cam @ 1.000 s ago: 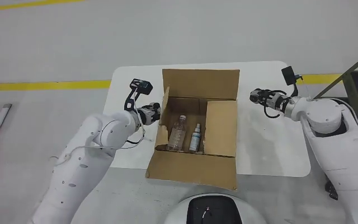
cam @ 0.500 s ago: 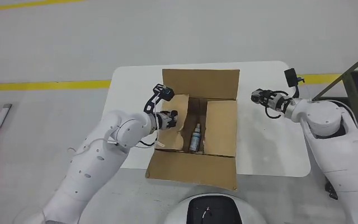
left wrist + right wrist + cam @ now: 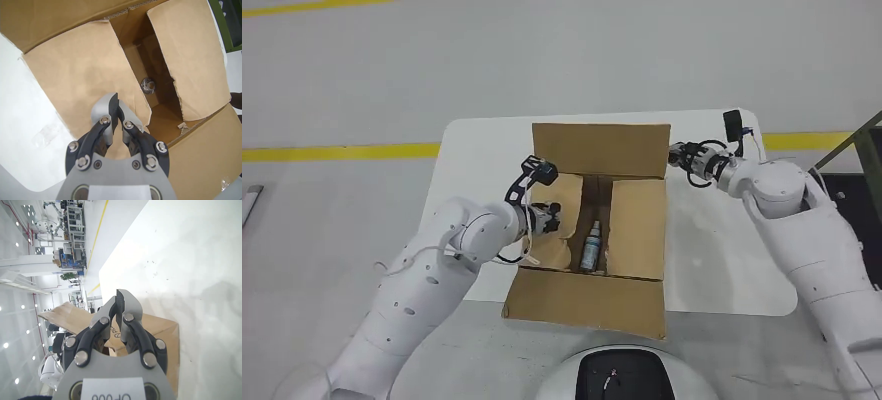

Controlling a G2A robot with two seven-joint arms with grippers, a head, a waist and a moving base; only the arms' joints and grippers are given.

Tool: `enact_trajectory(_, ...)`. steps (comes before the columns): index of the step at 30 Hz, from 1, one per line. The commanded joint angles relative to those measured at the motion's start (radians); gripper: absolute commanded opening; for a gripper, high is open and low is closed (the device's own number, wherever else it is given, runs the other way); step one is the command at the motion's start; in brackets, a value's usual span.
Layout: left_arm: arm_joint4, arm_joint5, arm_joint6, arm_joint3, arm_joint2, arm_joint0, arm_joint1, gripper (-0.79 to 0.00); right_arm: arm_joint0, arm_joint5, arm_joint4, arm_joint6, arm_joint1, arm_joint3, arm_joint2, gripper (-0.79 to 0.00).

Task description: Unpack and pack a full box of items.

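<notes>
- Left gripper (image 3: 115, 103) has its fingers pressed together with nothing between them. It sits over the box's left side flap (image 3: 79, 72). Whether the tips touch the cardboard cannot be told.
- Right gripper (image 3: 118, 301) is also pressed together and holds nothing. It is just beside the far right corner of the box, above the table (image 3: 722, 260).
- The cardboard box (image 3: 587, 300) stands in the middle of the white table. Its far flap lies spread outward and its near flap hangs out toward the robot.
- Both side flaps lean inward over the opening and leave a gap between them.
- A small spray bottle (image 3: 591, 245) stands upright on the floor of the box, in that gap.
- In the left wrist view, the round top of the bottle shows in the box, close to the edge of the left flap.
</notes>
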Motion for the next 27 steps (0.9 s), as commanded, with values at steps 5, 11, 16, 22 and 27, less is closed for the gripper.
enact_trajectory(5,-0.006,0.012,-0.009,0.002,-0.039,0.014,0.004,-0.785,0.051,-0.094,0.099,0.071,-0.016,0.07,-0.016,-0.785)
enact_trajectory(11,-0.013,0.025,-0.04,-0.021,-0.109,0.025,0.017,-0.197,0.05,-0.162,0.137,0.172,-0.009,0.066,0.002,-0.785)
enact_trajectory(16,-0.002,0.051,-0.058,-0.041,-0.184,0.048,0.035,0.0,0.027,-0.189,0.163,0.266,0.001,0.016,0.021,-0.785)
enact_trajectory(22,0.017,0.07,-0.106,-0.085,-0.302,0.101,0.066,0.0,-0.011,-0.199,0.172,0.372,0.016,-0.068,0.038,-0.785)
enact_trajectory(27,0.083,-0.01,-0.134,-0.138,-0.385,0.17,0.096,0.0,-0.045,-0.19,0.135,0.431,0.025,-0.134,0.026,-0.785)
